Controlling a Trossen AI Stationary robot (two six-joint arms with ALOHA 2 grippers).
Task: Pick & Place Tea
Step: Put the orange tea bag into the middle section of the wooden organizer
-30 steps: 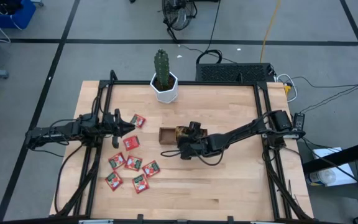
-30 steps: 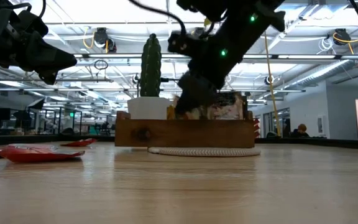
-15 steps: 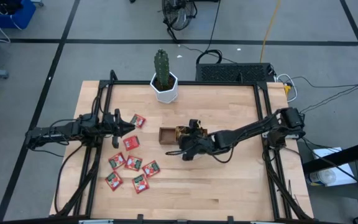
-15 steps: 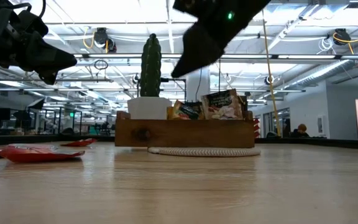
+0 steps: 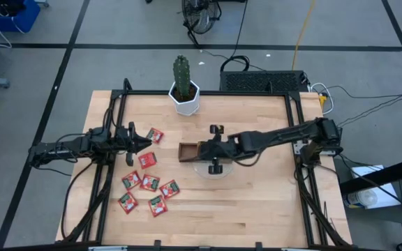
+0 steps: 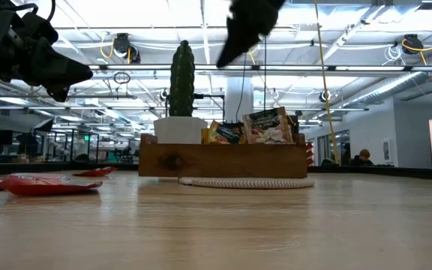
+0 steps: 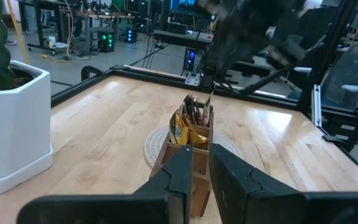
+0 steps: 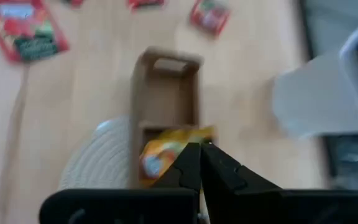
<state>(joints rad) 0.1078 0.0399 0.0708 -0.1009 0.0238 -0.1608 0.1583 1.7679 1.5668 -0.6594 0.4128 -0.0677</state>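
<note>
A brown wooden tray [image 5: 188,150] stands on a round white mat [image 5: 212,170] mid-table. Orange-yellow and grey-white tea sachets [image 6: 247,127] stand upright in it. Several red tea sachets [image 5: 149,183] lie flat on the table's left part. My right gripper [image 8: 199,155] hangs shut and empty above the tray, pointing slantwise down; it also shows high up in the low view [image 6: 223,58]. My left gripper [image 5: 147,141] hovers level over the red sachets at the table's left, its fingers [image 7: 180,174] a narrow gap apart, holding nothing.
A cactus in a white hexagonal pot [image 5: 185,96] stands at the far edge, behind the tray. Black frame rails [image 5: 117,118] run along the left and right sides. Bare wood lies on the near half, right of the red sachets.
My right gripper has risen from the sachets in the tray to well above it, and its fingers have tipped nearer to level. The sachets have stayed standing in the tray.
</note>
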